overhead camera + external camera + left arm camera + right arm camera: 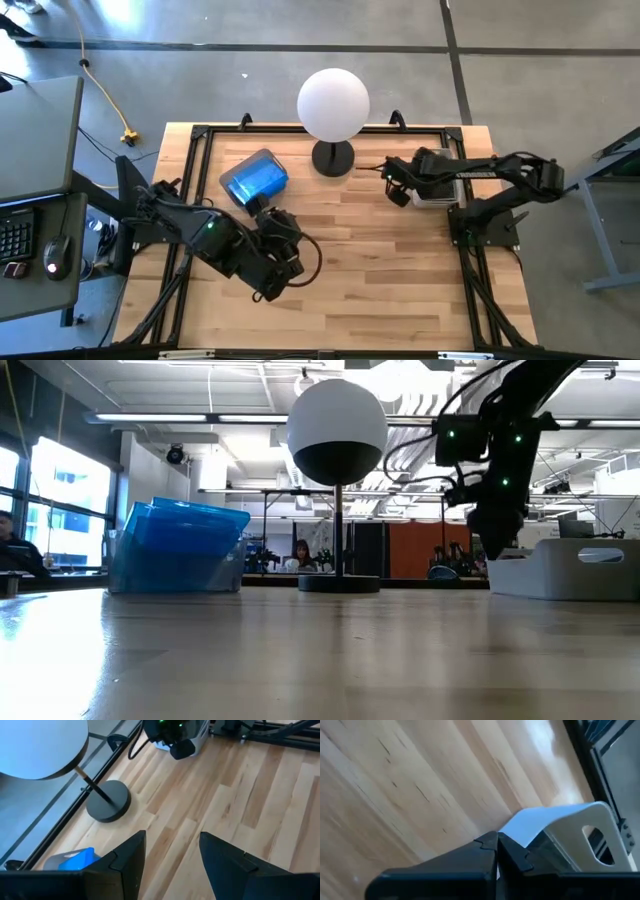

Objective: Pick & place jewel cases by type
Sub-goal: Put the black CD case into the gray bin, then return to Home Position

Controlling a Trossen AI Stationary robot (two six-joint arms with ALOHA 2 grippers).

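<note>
Right end effector (pixel 496 851) (closed, apparently empty) above bin (pixel 580 837).

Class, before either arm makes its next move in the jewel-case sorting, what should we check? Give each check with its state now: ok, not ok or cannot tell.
1. Left gripper open, empty: ok.
2. Right gripper shut, nothing visible between fingers: ok.
3. Blue jewel cases in the left bin: ok.
4. Dark cases in the grey bin under the right arm: cannot tell.
5. Lamp between the arms, its base clear of both grippers: ok.
6. Loose cases on the table: none seen, ok.
</note>
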